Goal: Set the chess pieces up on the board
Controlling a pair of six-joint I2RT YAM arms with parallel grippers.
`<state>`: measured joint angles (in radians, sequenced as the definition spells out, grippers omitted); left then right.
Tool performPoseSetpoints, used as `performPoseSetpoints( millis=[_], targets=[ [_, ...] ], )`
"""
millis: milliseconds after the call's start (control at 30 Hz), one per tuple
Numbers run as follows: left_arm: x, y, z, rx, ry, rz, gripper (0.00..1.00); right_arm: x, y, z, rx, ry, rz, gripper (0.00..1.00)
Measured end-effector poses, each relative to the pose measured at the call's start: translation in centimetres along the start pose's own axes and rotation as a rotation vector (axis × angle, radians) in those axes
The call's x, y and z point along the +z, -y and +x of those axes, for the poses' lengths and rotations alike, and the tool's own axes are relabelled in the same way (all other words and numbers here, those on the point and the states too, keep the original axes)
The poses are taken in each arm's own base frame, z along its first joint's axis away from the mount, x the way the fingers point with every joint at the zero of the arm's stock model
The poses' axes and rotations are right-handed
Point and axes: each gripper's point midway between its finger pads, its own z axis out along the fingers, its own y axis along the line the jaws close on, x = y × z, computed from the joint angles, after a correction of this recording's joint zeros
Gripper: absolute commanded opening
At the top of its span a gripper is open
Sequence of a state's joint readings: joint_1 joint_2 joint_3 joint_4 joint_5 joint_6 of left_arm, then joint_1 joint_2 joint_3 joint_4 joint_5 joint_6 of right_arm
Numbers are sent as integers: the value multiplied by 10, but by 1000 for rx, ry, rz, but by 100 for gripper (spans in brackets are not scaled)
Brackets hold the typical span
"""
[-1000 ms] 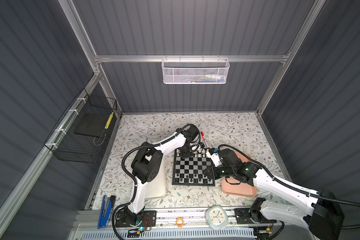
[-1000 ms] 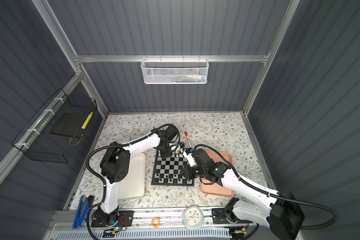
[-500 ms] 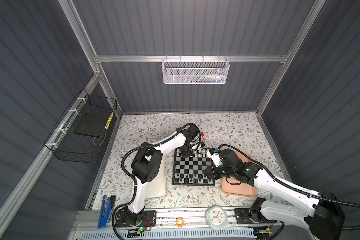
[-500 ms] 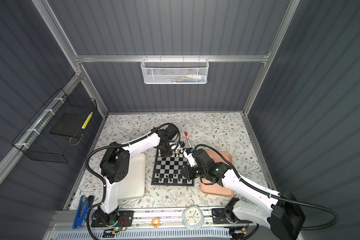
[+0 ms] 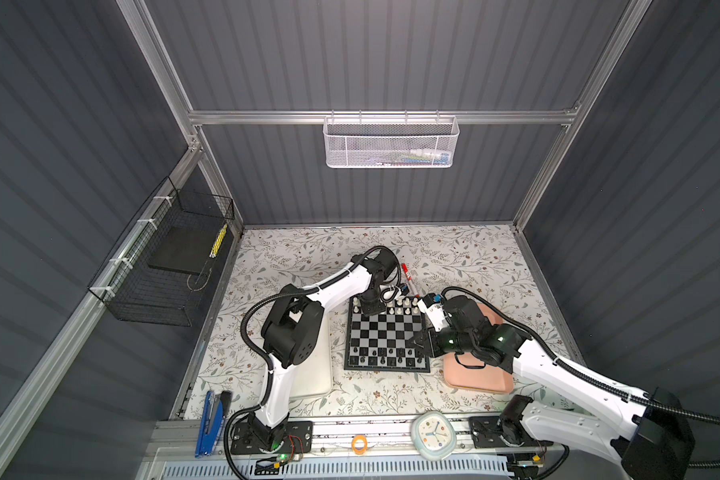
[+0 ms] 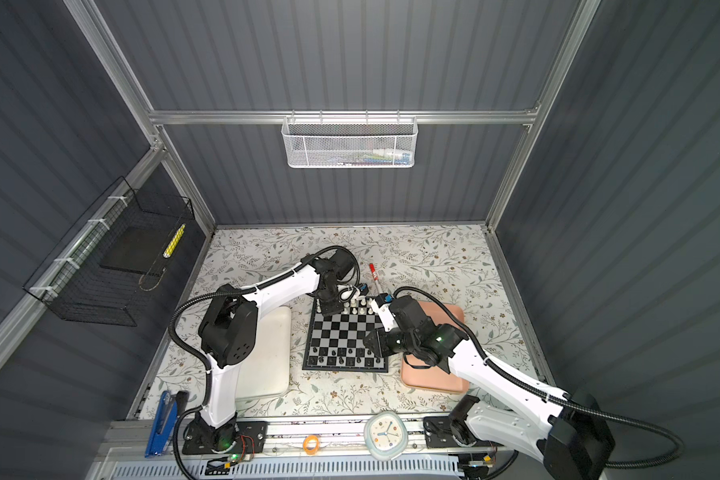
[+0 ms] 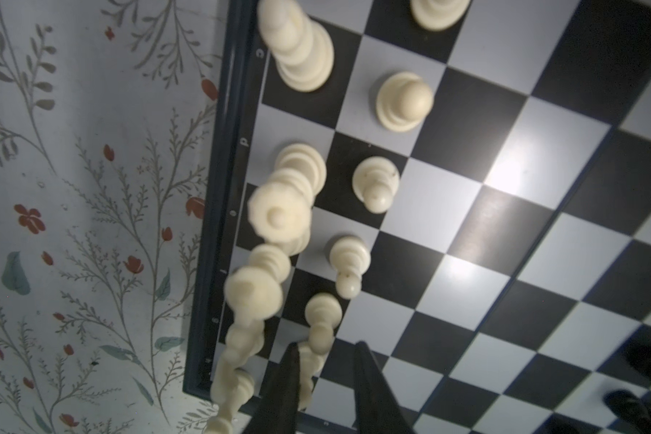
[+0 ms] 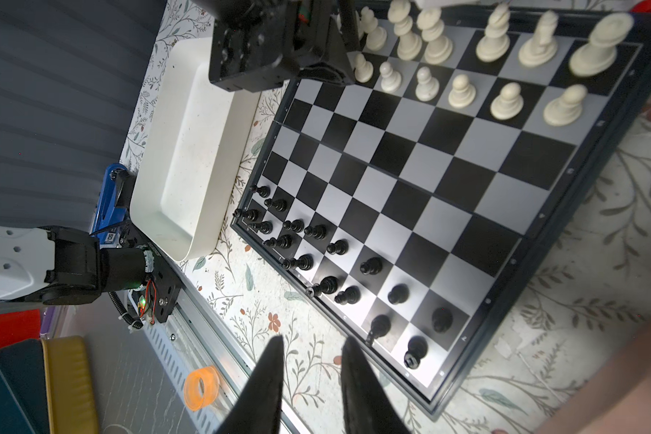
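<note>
Left claw (image 7: 326, 345), narrowly parted, straddles a white pawn (image 7: 311, 362) at the board's (image 8: 403, 188) far side, apparently seating it upright. Right claw (image 8: 311, 340), slightly open and empty, hovers beside the black chessmen (image 8: 371, 266).

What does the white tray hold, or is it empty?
Empty, as far as visible: in the right wrist view the white tray shows only its bare floor.

Looks like a lab robot cell: grey ribbed wall panels (image 5: 371, 54), aluminium frame (image 5: 267, 117), hanging mesh basket (image 5: 391, 145), left arm (image 5: 333, 291) and right arm (image 5: 578, 382) bolted to a front rail (image 5: 333, 433).
</note>
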<state>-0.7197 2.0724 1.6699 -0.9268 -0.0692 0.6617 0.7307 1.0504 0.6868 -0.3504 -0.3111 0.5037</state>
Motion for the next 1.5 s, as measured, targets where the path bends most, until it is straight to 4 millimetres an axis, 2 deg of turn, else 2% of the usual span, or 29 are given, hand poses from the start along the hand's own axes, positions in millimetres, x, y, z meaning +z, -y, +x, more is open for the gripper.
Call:
performPoseSetpoints(
  millis=[467, 733, 967, 1200, 1300, 1400, 1500],
  targets=[
    [-17, 1, 1, 0, 15, -11, 31, -4, 1, 0, 6, 4, 1, 30],
    [-35, -1, -1, -5, 49, -36, 42, -7, 2, -3, 10, 18, 2, 34],
    [-40, 1, 2, -10, 54, -40, 50, -8, 11, -8, 28, 41, 37, 38],
    [-53, 4, 6, -22, 79, -59, 66, -9, 34, -14, 73, 61, 121, 47],
    [-57, 0, 6, -44, 100, -67, 77, -12, 47, -20, 101, 90, 169, 52],
    [-60, -5, 6, -71, 120, -72, 82, -15, 60, -29, 136, 128, 207, 58],
    [-62, -14, 8, -115, 138, -77, 99, -17, 71, -37, 159, 160, 242, 64]
  ],
)
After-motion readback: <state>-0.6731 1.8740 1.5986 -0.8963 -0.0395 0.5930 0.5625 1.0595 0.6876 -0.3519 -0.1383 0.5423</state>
